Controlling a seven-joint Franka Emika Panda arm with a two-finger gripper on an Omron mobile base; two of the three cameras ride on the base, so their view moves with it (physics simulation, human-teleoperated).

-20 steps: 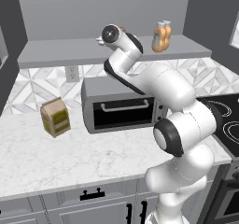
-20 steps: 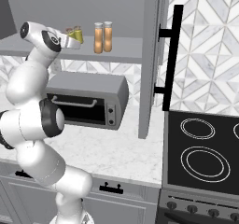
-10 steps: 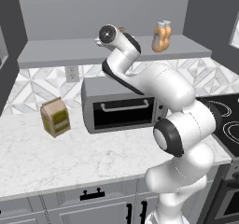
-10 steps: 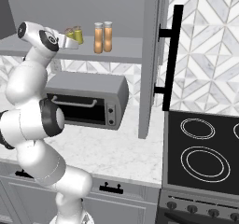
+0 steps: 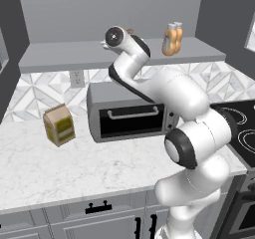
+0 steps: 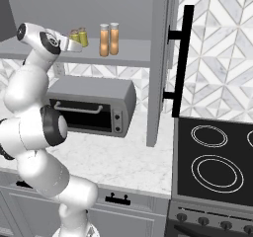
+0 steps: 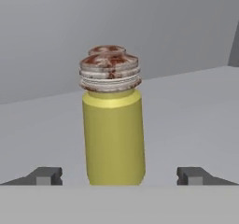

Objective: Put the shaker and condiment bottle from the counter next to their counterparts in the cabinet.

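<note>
Hand view shows you the small yellow-green cylindrical shaker (image 7: 113, 125) standing upright on the grey cabinet shelf (image 7: 191, 115), centred between your released fingers (image 7: 192, 175), neither touching it.

Setting was a rendered home kitchen: marble counter (image 5: 60, 158) over grey drawers (image 5: 94, 218) w/ black handles, toaster oven (image 5: 132, 113), black stovetop (image 6: 212, 157), patterned tile backsplash (image 6: 217, 43), open cabinet (image 5: 99, 54); prob. a wall outlet (image 5: 76, 77).
</note>
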